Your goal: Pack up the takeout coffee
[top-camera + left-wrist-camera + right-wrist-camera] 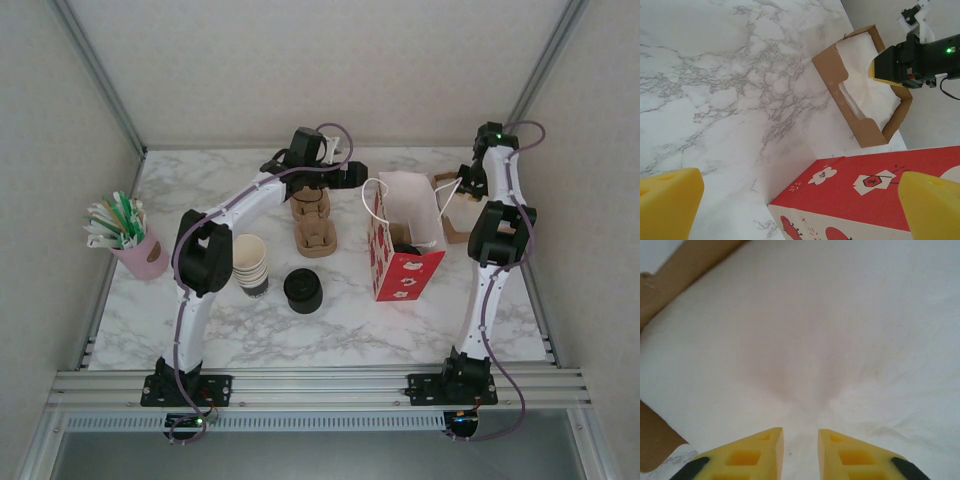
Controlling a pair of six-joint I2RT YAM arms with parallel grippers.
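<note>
The red and cream paper bag (400,268) stands open right of centre. Inside its mouth shows the black lid of the takeout coffee (405,246). My left gripper (345,172) hangs open behind the bag's left corner; its yellow fingers (667,202) are spread wide above the bag's red side (875,185), holding nothing. My right gripper (800,432) is down on the white napkins (805,330) in the brown box (457,222). Its jaws stand a narrow gap apart, and the top napkin lies below that gap.
A stack of bare black lids (302,290) and a stack of cream-rimmed cups (250,265) stand left of the bag. Brown cup carriers (313,222) lie behind them. A pink cup of straws (132,240) is at the far left. The napkin box (837,75) sits near the back wall.
</note>
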